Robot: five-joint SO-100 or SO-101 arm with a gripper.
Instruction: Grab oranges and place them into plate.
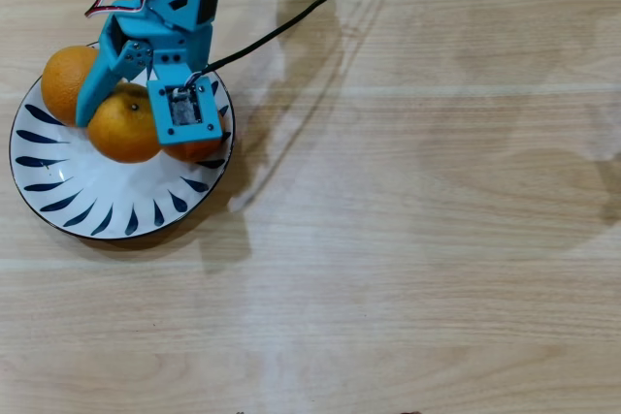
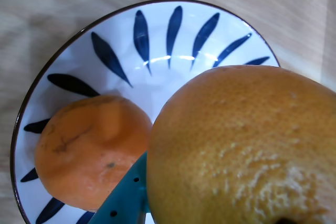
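The white plate (image 1: 68, 201) with navy leaf strokes sits at the left of the overhead view and holds two oranges. One orange (image 1: 66, 79) rests on its far left rim, and another orange (image 1: 199, 149) lies partly under the wrist. My blue gripper (image 1: 121, 121) reaches down over the plate, with its jaws set around a third orange (image 1: 124, 131). In the wrist view that orange (image 2: 241, 145) fills the right side. A blue finger (image 2: 123, 200) presses its left flank, with a smaller orange (image 2: 89, 150) beyond it on the plate (image 2: 157, 30). The other finger is hidden.
A black cable (image 1: 291, 21) runs from the arm up to the top edge. The light wooden tabletop (image 1: 427, 220) stretches right of and in front of the plate.
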